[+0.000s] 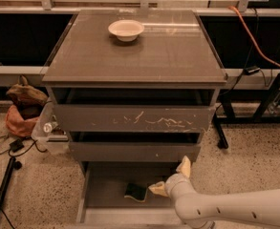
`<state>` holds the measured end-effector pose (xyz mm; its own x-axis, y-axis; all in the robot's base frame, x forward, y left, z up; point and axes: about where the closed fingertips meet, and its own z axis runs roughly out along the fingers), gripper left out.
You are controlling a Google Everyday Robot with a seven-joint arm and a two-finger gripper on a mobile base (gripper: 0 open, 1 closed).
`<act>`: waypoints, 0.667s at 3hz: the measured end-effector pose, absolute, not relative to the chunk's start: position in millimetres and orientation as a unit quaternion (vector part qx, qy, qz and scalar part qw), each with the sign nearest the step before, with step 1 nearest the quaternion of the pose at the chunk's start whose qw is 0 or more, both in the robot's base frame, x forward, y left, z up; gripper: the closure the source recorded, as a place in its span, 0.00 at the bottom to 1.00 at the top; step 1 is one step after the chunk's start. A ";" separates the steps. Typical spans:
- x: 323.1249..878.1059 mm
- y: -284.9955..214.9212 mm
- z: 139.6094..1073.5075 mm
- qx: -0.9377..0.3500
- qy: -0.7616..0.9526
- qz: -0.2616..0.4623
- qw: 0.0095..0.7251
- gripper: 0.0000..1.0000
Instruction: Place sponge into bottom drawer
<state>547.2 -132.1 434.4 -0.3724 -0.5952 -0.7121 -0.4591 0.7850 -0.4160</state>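
The sponge (136, 192), dark green on top with a pale edge, lies flat on the floor of the pulled-out bottom drawer (106, 190). My gripper (172, 177) is at the drawer's right side, just right of the sponge and apart from it. Its two pale fingers (184, 166) are spread wide, one pointing up and one towards the sponge, and hold nothing. The white arm runs off to the lower right.
A white bowl (125, 30) stands on the cabinet top (139, 51). The scratched-front drawer (134, 119) and the plain middle drawer (134, 151) stand slightly out. An orange bag (22, 113) and cables lie on the floor at left; a black stand (268, 99) is at right.
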 end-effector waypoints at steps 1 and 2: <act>526.2 -147.8 452.6 -0.314 0.833 -0.096 0.446 0.00; 526.2 -147.8 452.6 -0.314 0.833 -0.096 0.446 0.00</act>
<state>526.2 -147.8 452.6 -0.4055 -0.6086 -0.6820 -0.4369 0.7844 -0.4403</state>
